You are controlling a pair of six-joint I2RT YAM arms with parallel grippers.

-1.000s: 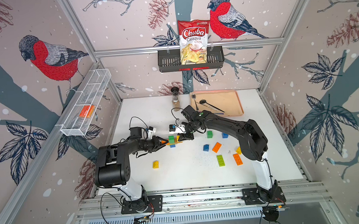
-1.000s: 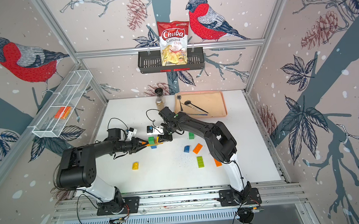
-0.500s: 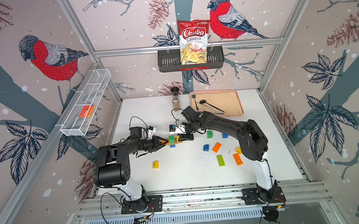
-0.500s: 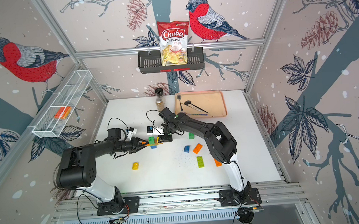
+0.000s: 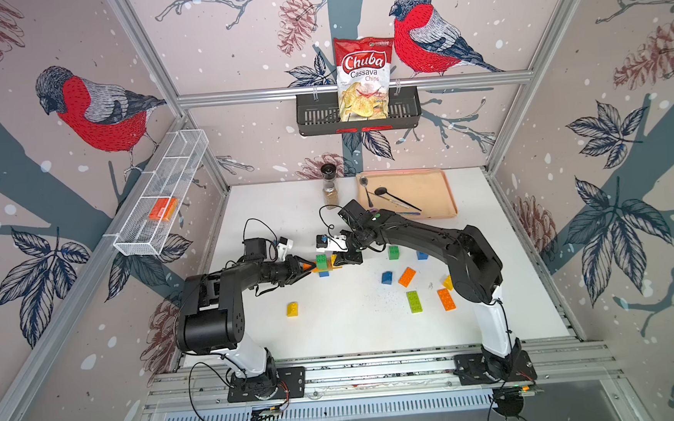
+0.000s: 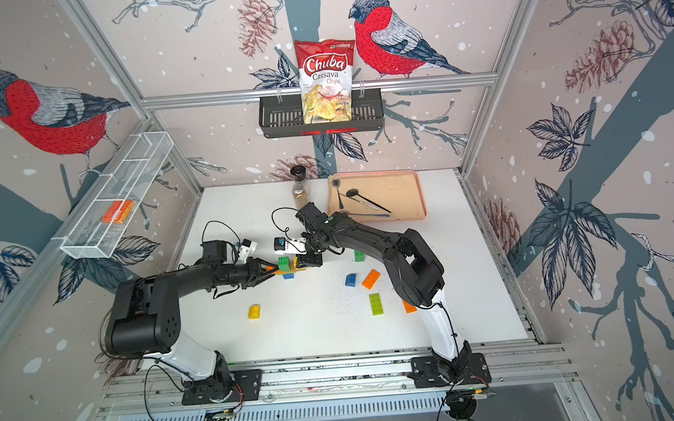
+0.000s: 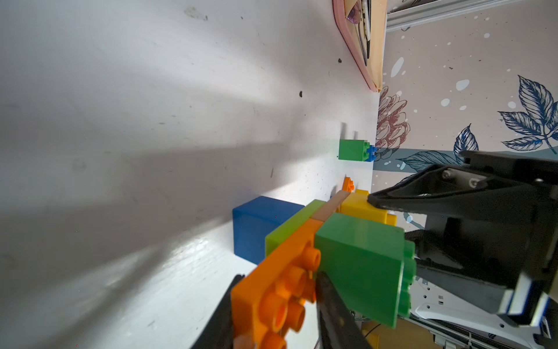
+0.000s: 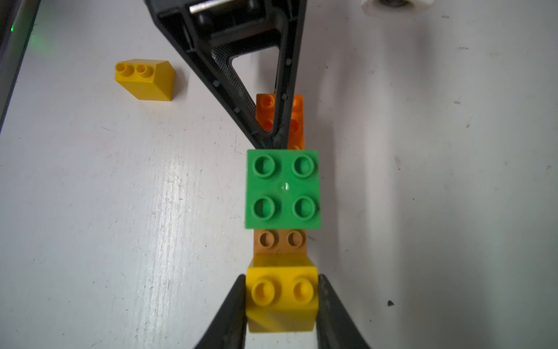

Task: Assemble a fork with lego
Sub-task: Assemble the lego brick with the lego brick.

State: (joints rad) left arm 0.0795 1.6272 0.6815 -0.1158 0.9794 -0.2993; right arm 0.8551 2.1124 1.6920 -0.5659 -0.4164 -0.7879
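Left tool [image 7: 279, 276] is clamped on the orange brick [image 7: 271, 296] at one end of the lego fork [image 5: 325, 261]. The right tool [image 8: 281, 279] is clamped on the yellow brick [image 8: 282, 297] at the other end, and a blue brick [image 7: 259, 226] sits underneath. Nothing visible has shifted since a second ago, so the joint is probably being pressed home, not a new piece fetched. Its long axis lies level near the middle of the bench [image 5: 355, 338], studs up, with the orange end toward the left arm and the yellow end toward the right.
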